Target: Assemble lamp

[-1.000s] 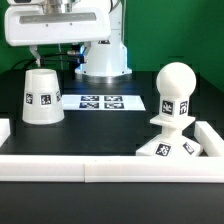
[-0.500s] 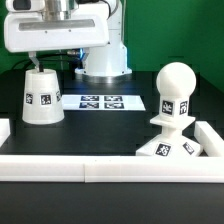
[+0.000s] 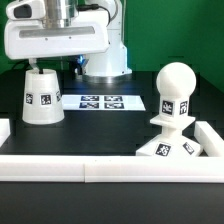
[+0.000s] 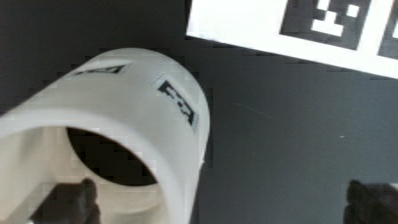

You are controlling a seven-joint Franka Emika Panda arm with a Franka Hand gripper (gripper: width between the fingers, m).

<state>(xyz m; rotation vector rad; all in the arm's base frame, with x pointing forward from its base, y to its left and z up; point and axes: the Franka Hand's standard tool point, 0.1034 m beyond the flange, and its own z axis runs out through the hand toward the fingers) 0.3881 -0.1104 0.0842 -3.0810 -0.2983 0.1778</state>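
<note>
The white cone shade (image 3: 42,97) stands wide end down on the black table at the exterior view's left, with a tag on its side. The ball-shaped bulb (image 3: 176,88) stands upright in the blocky base (image 3: 168,149) at the right. My gripper (image 3: 55,64) is open and empty, with one finger dipped into the shade's top. In the wrist view the shade (image 4: 125,115) shows its dark top hole. One fingertip (image 4: 71,202) is inside that hole. The other is over bare table, so my gripper (image 4: 221,205) brackets the shade's side.
The marker board (image 3: 100,101) lies flat behind the shade and also shows in the wrist view (image 4: 302,30). White rail blocks (image 3: 90,168) border the front and both sides. The arm's white pedestal (image 3: 104,58) stands at the back.
My gripper has come down toward the shade's top, jaws still open. The shade, bulb and base have not moved.
</note>
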